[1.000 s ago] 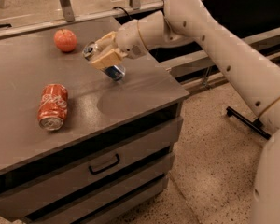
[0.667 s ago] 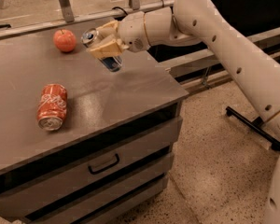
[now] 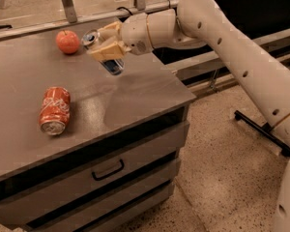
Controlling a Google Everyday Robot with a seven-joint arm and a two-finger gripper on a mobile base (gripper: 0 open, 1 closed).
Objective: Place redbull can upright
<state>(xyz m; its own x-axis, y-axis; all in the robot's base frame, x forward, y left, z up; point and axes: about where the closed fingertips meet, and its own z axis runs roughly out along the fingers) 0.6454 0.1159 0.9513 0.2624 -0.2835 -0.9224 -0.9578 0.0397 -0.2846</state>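
The drawers (image 3: 108, 170) are facing forward under the table's (image 3: 150, 93) front edge. On top, at the front left, the Coke can (image 3: 53, 111) is lying on its side, well apart from everything else. To its right a broad bare stretch of grey top is running out to the right corner, where the table is dropping off to the floor.

Farther back, the gripper (image 3: 105, 48) is pinching the redbull can (image 3: 114, 65) across its middle. The can is hanging clear of the table, tilted, with its silver top up-left and its blue end down-right. Compared with a second ago it is riding higher. So it is probably being carried and is not yet upright or set down. The bare stretch beneath is looking like the safest landing room, away from the apple and the right edge.
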